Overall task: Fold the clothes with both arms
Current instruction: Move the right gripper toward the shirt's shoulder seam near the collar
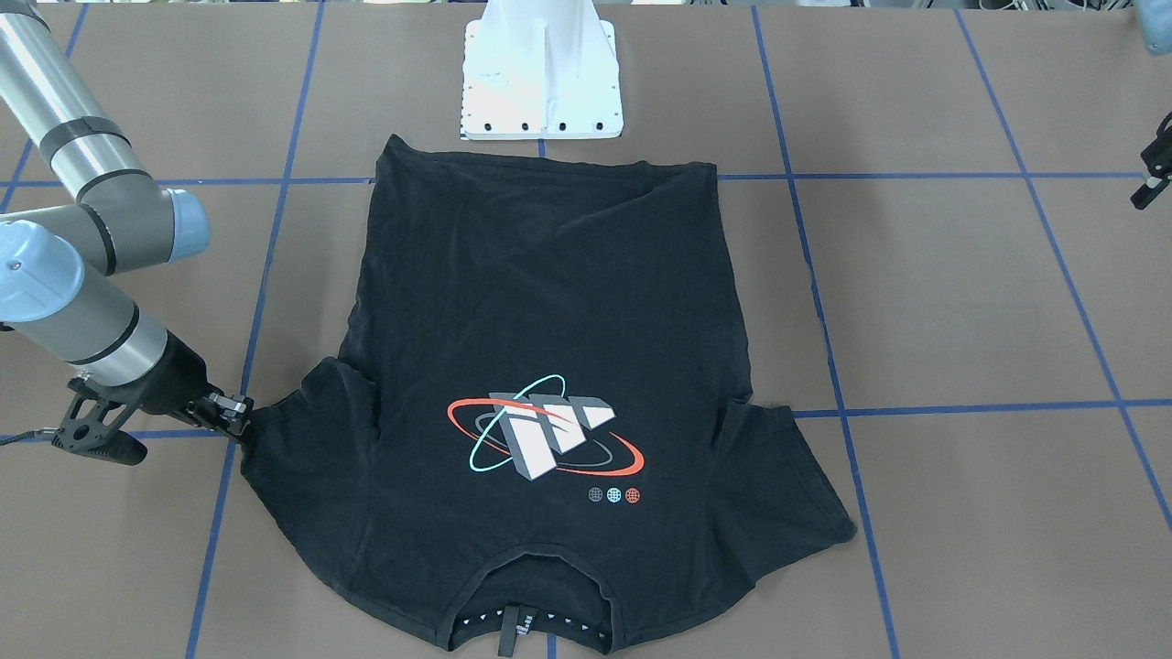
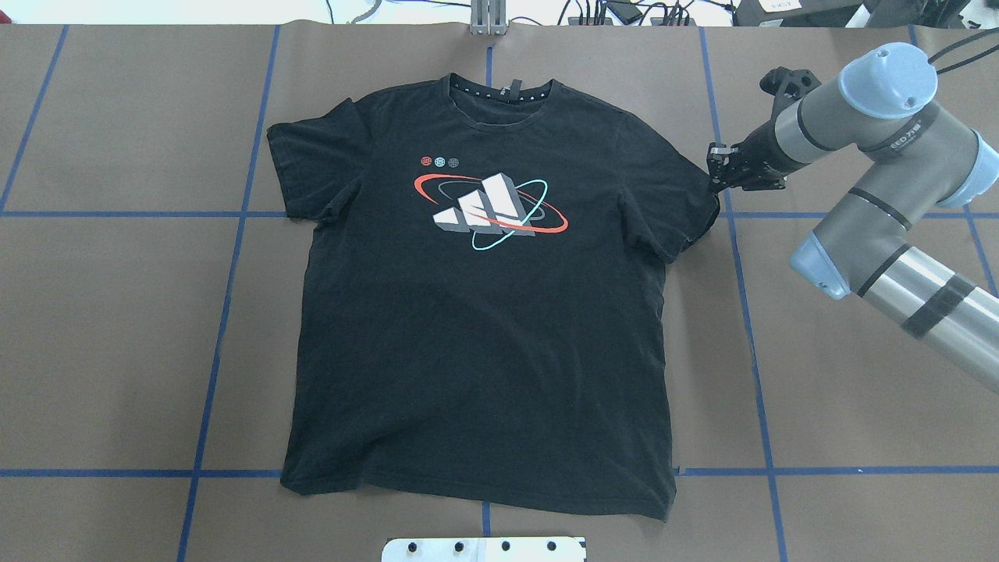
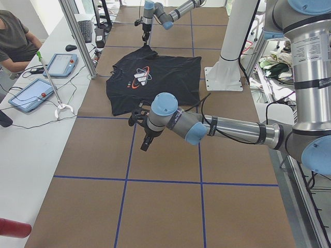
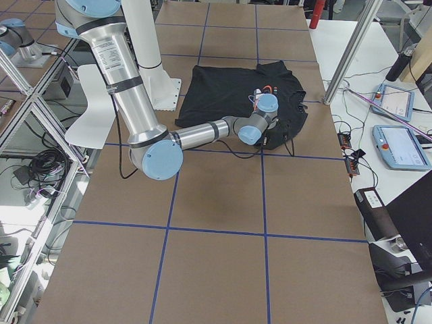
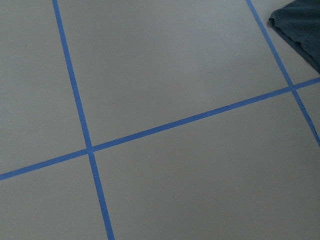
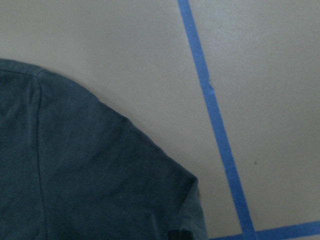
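Touching black T-shirt (image 2: 476,328) sleeve edge: right end effector (image 2: 715,170), clenched; left end effector (image 3: 145,143) above counter (image 2: 117,351), apart from shirt, aperture unclear. Shirt flat, logo up, mid-counter.

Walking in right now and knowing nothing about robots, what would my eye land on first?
A black T-shirt lies spread flat in the middle of the brown table, which is gridded with blue tape. The shirt's white, red and teal logo faces up. The right arm's claw sits right at the edge of one sleeve. The left arm's claw hovers off the opposite side, apart from the shirt.
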`<action>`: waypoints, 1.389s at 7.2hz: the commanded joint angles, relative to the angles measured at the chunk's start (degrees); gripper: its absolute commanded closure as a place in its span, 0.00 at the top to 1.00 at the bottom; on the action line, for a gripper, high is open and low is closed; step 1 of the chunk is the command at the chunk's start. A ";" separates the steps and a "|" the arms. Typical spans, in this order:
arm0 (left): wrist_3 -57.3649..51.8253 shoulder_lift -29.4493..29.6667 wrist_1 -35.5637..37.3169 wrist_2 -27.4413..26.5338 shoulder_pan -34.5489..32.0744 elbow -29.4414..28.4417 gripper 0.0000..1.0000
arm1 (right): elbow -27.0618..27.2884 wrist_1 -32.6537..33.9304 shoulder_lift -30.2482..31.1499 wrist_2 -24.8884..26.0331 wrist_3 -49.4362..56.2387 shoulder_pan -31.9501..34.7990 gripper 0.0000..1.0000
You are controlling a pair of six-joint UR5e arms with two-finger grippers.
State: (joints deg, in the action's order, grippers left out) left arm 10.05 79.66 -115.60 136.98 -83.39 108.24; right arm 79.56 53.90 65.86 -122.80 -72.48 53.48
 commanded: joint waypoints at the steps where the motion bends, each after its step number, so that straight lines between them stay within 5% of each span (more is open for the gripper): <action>1: 0.15 0.84 0.02 0.04 0.07 -0.22 1.00 | -1.41 1.81 -7.37 0.10 -7.37 -0.82 0.00; 4: 2.08 1.46 0.02 0.13 0.16 -0.22 1.00 | -12.03 7.19 -22.68 5.97 -15.92 -5.82 0.00; 7: 10.02 7.06 0.03 0.04 4.52 -1.36 1.00 | -15.58 6.84 -24.20 9.24 -15.94 -6.90 0.07; 8: 13.99 10.65 -0.15 -0.13 8.03 -3.37 1.00 | -15.49 6.49 -24.38 10.72 -15.77 -7.59 0.99; 10: 28.19 22.50 0.02 -0.74 14.62 -8.64 1.00 | -11.57 6.83 -24.21 10.48 -16.03 -7.51 1.00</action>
State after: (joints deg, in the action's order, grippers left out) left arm 29.55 95.37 -115.65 136.65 -73.08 102.34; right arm 65.16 60.48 41.50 -112.17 -88.29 45.86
